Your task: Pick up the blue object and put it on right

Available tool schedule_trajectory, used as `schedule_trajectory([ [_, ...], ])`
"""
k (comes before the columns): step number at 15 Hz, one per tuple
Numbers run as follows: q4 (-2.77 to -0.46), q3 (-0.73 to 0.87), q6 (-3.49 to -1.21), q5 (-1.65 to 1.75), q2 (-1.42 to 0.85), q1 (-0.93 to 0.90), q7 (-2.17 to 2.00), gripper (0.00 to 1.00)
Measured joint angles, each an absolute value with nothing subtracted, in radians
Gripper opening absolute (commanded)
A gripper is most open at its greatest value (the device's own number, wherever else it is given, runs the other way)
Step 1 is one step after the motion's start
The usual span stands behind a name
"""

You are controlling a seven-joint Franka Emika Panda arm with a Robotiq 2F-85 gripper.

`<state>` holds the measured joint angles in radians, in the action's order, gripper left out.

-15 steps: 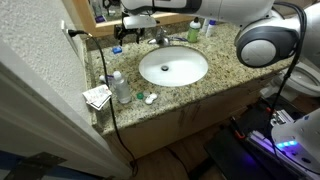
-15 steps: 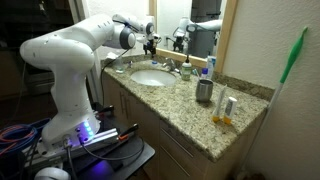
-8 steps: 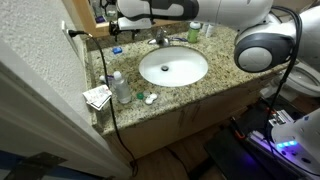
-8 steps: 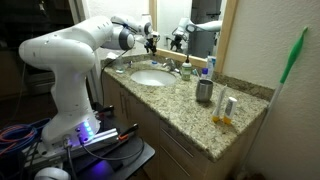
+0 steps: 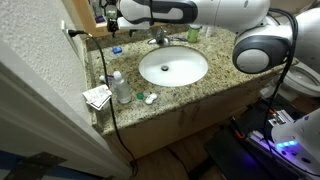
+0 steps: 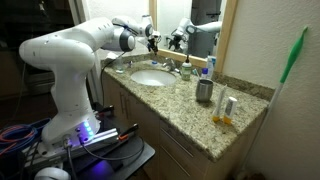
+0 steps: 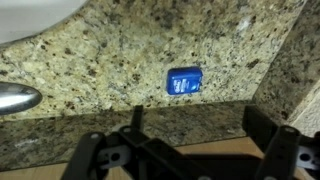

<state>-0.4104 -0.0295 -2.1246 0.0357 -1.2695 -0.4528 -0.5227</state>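
Below, claw (image 7: 180, 135) partly cropped; blue object (image 7: 184, 81) blurry

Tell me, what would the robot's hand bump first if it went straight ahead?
Probably the blue object, lying on the granite countertop roughly centred ahead of the open hand in the wrist view. Depth is unclear, so the fingers might reach the countertop beside it first.
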Motion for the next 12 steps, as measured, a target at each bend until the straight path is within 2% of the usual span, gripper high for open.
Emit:
schedule_trajectory([
  [7, -0.421, -0.028, -2.161, 0.053, -1.316, -0.454, -0.457, 1.00],
  [12, -0.419, -0.023, -2.291, 0.092, -1.387, -0.462, -0.385, 1.00],
])
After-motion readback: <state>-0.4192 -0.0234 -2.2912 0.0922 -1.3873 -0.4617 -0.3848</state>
